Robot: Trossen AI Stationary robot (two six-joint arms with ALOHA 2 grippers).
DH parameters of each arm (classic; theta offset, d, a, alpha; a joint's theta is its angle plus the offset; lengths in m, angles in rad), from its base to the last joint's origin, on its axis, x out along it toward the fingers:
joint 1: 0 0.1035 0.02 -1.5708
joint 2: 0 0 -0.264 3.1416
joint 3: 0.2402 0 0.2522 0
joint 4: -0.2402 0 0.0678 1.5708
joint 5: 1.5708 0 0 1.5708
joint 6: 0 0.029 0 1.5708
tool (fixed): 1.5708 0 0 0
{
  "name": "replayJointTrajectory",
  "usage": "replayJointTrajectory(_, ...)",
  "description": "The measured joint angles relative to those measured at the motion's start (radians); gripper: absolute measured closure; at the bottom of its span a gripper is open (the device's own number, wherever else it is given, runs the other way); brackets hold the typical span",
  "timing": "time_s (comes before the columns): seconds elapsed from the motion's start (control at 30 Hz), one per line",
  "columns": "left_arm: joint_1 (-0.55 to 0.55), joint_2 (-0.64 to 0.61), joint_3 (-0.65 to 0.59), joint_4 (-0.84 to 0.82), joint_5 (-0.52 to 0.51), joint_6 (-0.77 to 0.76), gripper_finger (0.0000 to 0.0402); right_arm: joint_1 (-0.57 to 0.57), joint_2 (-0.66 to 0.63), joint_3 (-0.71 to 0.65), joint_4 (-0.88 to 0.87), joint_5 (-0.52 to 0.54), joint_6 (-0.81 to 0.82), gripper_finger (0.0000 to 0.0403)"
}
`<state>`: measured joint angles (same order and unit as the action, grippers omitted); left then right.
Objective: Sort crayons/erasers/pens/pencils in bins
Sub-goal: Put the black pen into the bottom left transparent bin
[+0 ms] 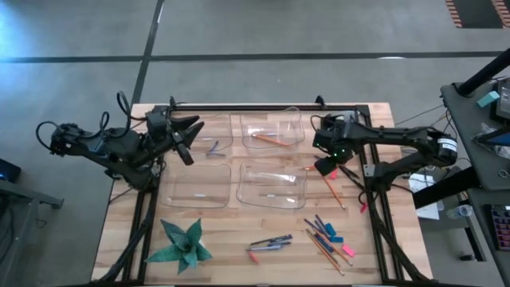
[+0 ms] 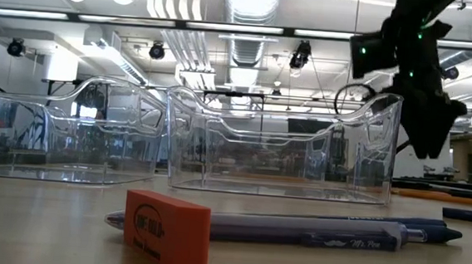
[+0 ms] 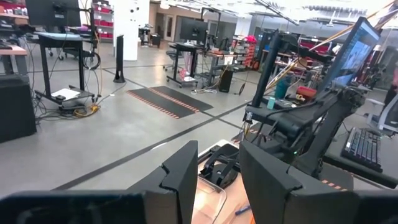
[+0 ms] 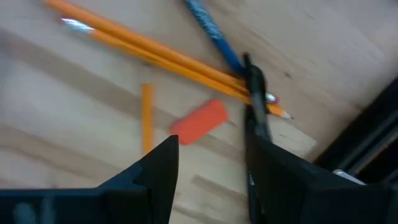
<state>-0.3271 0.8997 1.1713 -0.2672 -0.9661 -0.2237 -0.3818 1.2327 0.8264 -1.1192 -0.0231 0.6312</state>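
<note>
Four clear bins stand in a block mid-table. An orange pencil lies in the far-right bin, a small blue stick in the far-left one. My right gripper hovers open just right of the bins, touching nothing. Its wrist view shows its fingers above two pencils, a blue stick, a black pen and an orange-red eraser. My left gripper waits open above the far-left bin, pointing level toward the right arm.
More pens, pencils, blue sticks and pink and light blue erasers lie near the table's near right corner. Two pencils lie by the right gripper. A green paper star sits at the near left.
</note>
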Motion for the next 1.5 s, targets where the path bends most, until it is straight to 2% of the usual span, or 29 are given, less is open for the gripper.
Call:
replayJointTrajectory(0.3, 0.000, 0.003, 0.000, 0.009, 0.000, 0.000, 0.0297, -0.111, 0.016, -0.077, 0.101, 0.046, -0.043, 0.0231)
replayJointTrajectory(0.63, 0.000, 0.003, 0.000, 0.021, 0.000, 0.000, 0.0297, -0.159, 0.185, -0.082, 0.144, 0.050, -0.142, 0.0232)
replayJointTrajectory(0.77, 0.000, 0.003, 0.000, 0.021, 0.000, 0.000, 0.0297, -0.160, 0.216, -0.080, 0.142, 0.050, -0.173, 0.0235)
replayJointTrajectory(0.93, 0.000, 0.003, 0.000, 0.020, 0.000, 0.000, 0.0297, -0.163, 0.205, -0.082, 0.154, 0.047, -0.179, 0.0265)
replayJointTrajectory(1.27, 0.000, 0.003, 0.000, 0.017, 0.000, 0.003, 0.0297, -0.167, 0.190, -0.086, 0.162, 0.059, -0.200, 0.0365)
replayJointTrajectory(1.5, 0.000, 0.002, 0.000, 0.019, 0.000, 0.003, 0.0297, -0.167, 0.171, -0.058, 0.073, 0.040, -0.197, 0.0371)
